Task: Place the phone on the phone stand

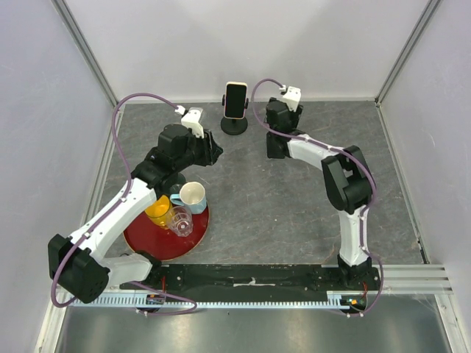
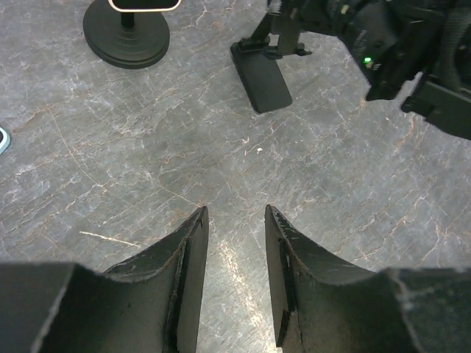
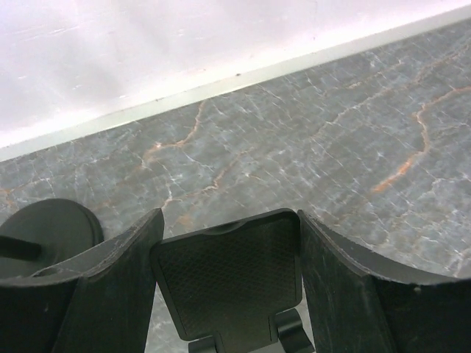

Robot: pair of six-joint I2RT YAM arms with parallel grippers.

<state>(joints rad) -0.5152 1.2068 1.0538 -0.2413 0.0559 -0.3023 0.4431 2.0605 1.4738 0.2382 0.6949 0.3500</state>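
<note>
The phone (image 1: 235, 99), white-edged with a dark screen, stands upright in a round-based black stand (image 1: 235, 126) at the back middle. Its lower edge (image 2: 144, 4) and the stand's base (image 2: 125, 34) show in the left wrist view. A second stand, a black folding one (image 3: 228, 276), sits between my right gripper's (image 3: 228, 217) fingers, which close on its textured plate. It also shows in the left wrist view (image 2: 261, 77). My right gripper (image 1: 275, 151) is right of the phone. My left gripper (image 1: 215, 153) (image 2: 235, 213) is open and empty over bare table.
A red plate (image 1: 158, 243) at the front left carries a white and blue cup (image 1: 193, 195), a yellow cup (image 1: 158, 209) and a clear glass (image 1: 181, 219), under my left arm. White walls enclose the grey table on three sides.
</note>
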